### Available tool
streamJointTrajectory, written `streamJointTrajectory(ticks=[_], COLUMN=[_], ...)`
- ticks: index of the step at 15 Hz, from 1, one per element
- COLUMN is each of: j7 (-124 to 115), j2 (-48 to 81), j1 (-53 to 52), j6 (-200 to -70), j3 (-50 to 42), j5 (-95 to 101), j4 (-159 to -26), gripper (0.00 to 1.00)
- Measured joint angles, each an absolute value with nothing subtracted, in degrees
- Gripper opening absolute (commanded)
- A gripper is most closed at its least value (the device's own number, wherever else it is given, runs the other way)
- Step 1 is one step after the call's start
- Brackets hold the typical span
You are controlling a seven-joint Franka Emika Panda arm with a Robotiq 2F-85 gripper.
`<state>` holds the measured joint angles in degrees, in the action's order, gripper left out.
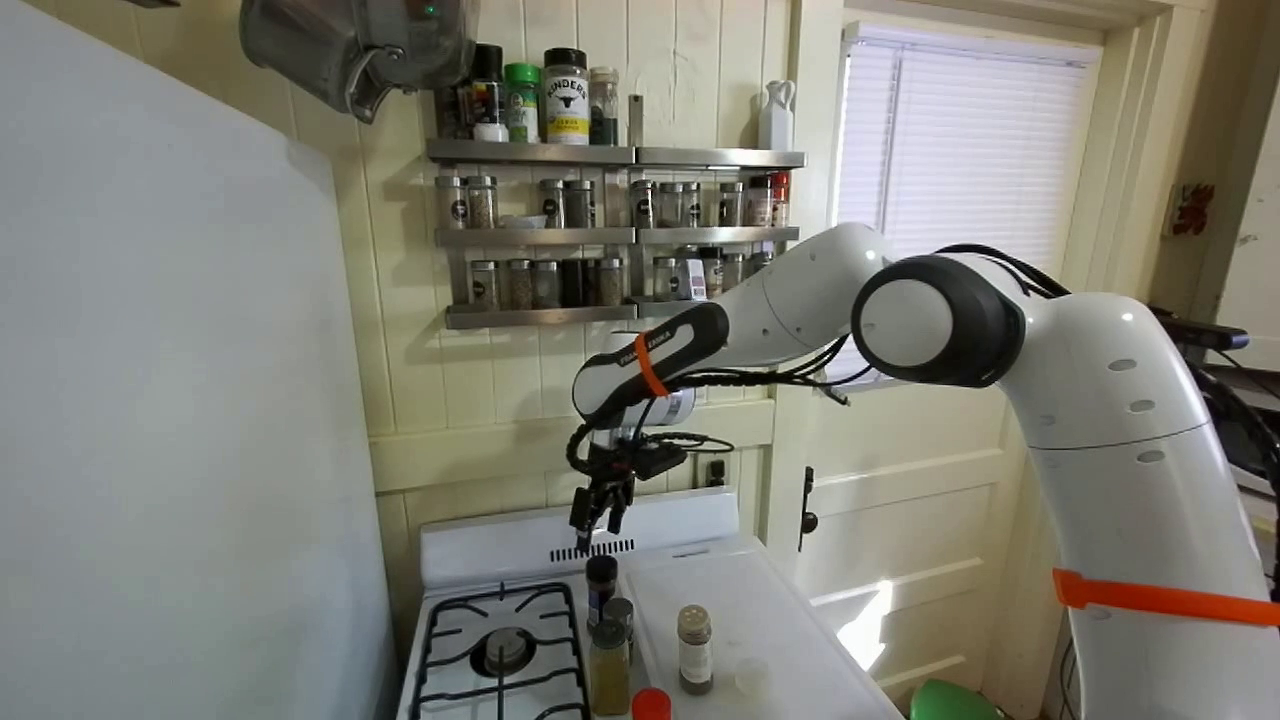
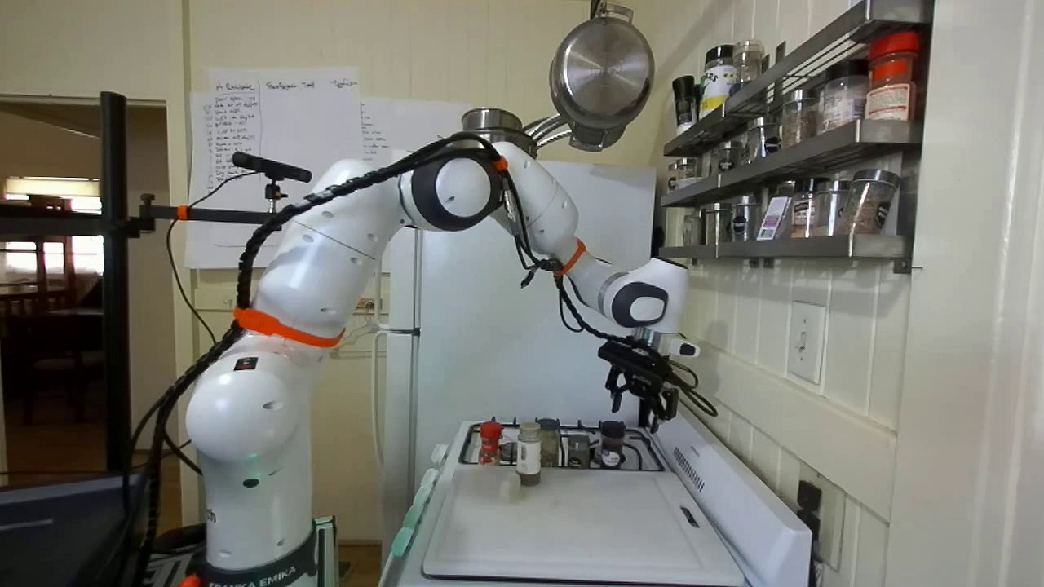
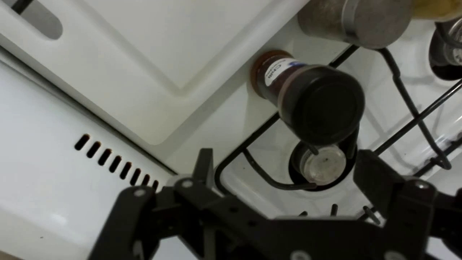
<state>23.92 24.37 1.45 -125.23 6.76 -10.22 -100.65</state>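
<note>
From left in an exterior view, shows a white fridge (image 1: 190, 400), then a black burner grate (image 1: 500, 680). Mid-scene, hangs with gripper (image 1: 599, 539) spread wide, above and near a black-capped jar (image 1: 600, 590), upright between grate and white stove cover (image 1: 720, 590). Farther right, has a beige-capped jar (image 1: 695, 650) on that cover.

White slatted blind (image 1: 975, 150): backlit by daylight, its slats paled in an exterior view.
Cream panelled door (image 1: 900, 520): struck low by a sharp, burnt-out patch of sunlight.
Cream plank wall (image 1: 530, 375): marked with soft shadows around the grey steel shelves (image 1: 540, 317).
Dark open doorway (image 2: 148, 326): sunk in gloom, with distant windows (image 2: 69, 188) glaring white.
White enamel stove (image 3: 47, 173): dimly rendered in the wrist view, faintly glazed by reflected light.
Black metal gripper (image 3: 283, 164): blurred at close range, its detail swallowed in shadow.
</note>
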Motion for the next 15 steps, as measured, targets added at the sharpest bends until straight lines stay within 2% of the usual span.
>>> streamJointTrajectory(ticks=[6,15], j7=[17.41,15.86], j2=[25.38,25.3], j1=[1.14,-0.48], j6=[-131.73,-130.95], j3=[5.86,6.44], j5=[-9.57,-9.2], j4=[-100.75,-101.1], gripper=[1.0,1.0])
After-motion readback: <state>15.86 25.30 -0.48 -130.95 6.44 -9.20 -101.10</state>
